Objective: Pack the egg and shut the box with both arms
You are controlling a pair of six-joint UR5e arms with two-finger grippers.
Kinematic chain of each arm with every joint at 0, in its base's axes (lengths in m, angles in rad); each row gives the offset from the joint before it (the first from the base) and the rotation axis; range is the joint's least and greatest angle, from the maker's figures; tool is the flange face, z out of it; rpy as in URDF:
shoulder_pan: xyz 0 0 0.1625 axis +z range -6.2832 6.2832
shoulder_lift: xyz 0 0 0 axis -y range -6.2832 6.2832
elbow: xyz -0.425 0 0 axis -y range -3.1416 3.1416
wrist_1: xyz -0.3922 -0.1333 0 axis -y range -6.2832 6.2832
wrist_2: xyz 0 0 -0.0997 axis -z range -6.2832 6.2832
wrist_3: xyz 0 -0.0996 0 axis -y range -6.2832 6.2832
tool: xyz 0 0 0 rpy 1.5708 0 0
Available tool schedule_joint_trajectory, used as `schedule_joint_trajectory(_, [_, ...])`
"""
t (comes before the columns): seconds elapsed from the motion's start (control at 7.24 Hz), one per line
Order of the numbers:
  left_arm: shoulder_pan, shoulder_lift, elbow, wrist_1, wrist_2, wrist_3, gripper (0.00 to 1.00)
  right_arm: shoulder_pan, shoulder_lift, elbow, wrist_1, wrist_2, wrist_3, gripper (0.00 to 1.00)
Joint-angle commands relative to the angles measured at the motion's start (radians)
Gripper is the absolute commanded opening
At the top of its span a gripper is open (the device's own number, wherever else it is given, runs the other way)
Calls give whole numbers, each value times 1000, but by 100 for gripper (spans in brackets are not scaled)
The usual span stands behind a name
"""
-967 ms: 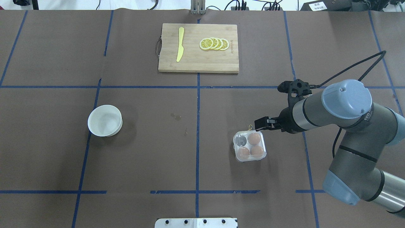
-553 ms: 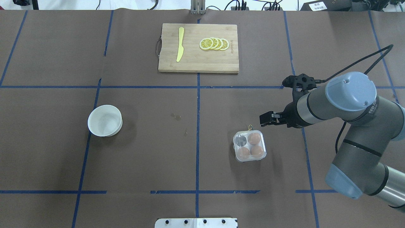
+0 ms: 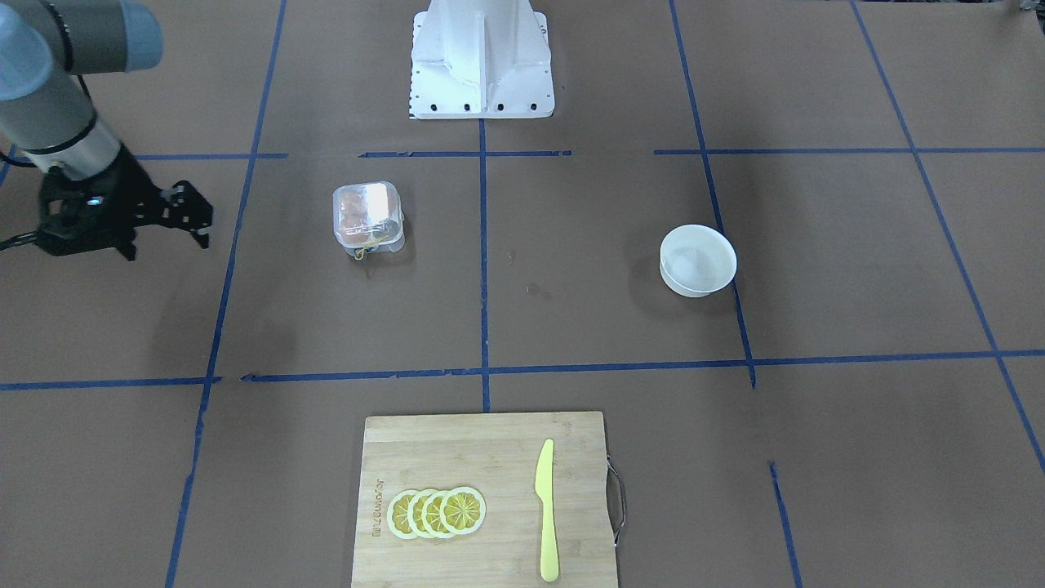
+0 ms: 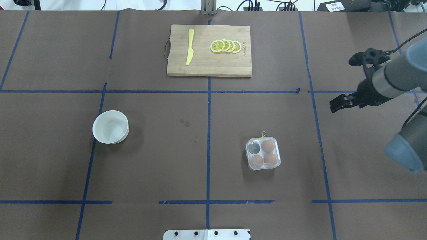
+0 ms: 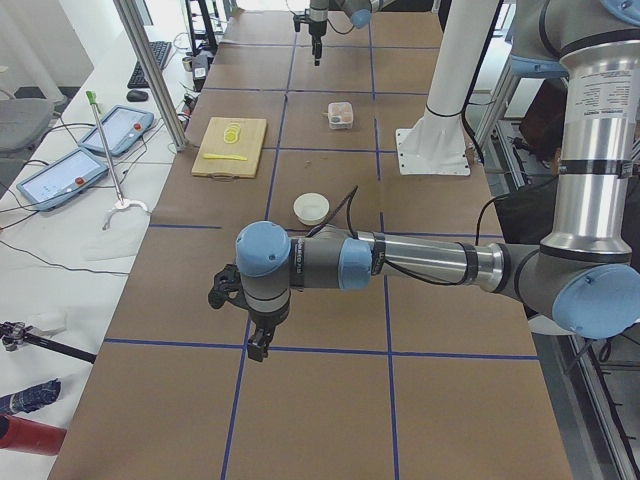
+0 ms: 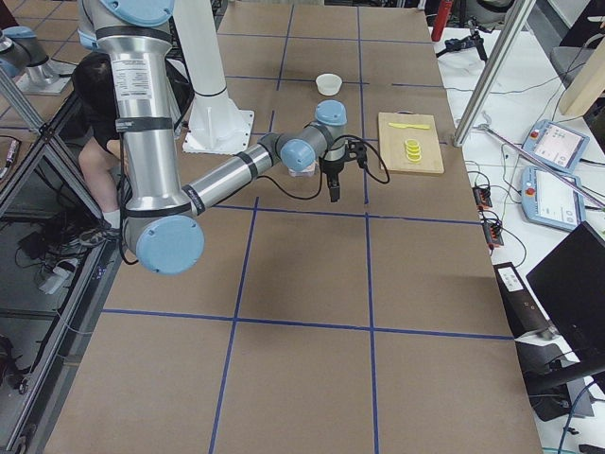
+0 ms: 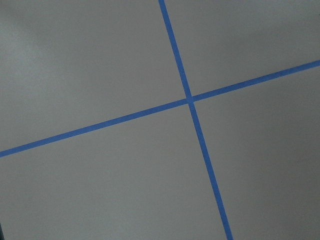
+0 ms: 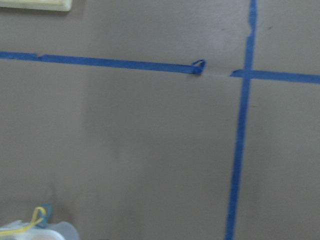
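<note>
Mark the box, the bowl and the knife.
box (image 4: 263, 154), overhead exterior, centre of its top
bowl (image 4: 110, 126), overhead exterior, bare inside
knife (image 4: 190, 46), overhead exterior, mid-length

Glossy clear plastic box (image 4: 263, 154), pale wooden board (image 4: 209, 63), matt brown paper tabletop (image 4: 150, 160), smooth white bowl (image 4: 110, 128).

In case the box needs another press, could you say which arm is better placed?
Right, probably. The right hand hangs nearer the box; the left hand is far beyond the bowl.
</note>
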Motion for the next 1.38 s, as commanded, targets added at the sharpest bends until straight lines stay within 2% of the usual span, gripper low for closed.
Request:
schedule_joint_trajectory(0.0, [1, -1, 1, -9, 2, -2, 100, 274, -96, -82, -78, 66, -465, 100])
schedule_joint_trajectory(0.14, [1, -1, -2, -9, 2, -1, 100, 389, -110, -117, -136, 80, -639, 100])
schedule_joint_trajectory(0.41, [1, -2, 0, -7, 2, -1, 100, 526, -117, -117, -321, 81, -865, 100])
schedule_joint_trajectory(0.55, [1, -2, -2, -7, 2, -1, 100, 536, -175, -116, -330, 72, -867, 100])
schedule_joint_trajectory(1.24, [-1, 12, 11, -23, 5, -2, 100, 536, -183, -143, -327, 74, -861, 100])
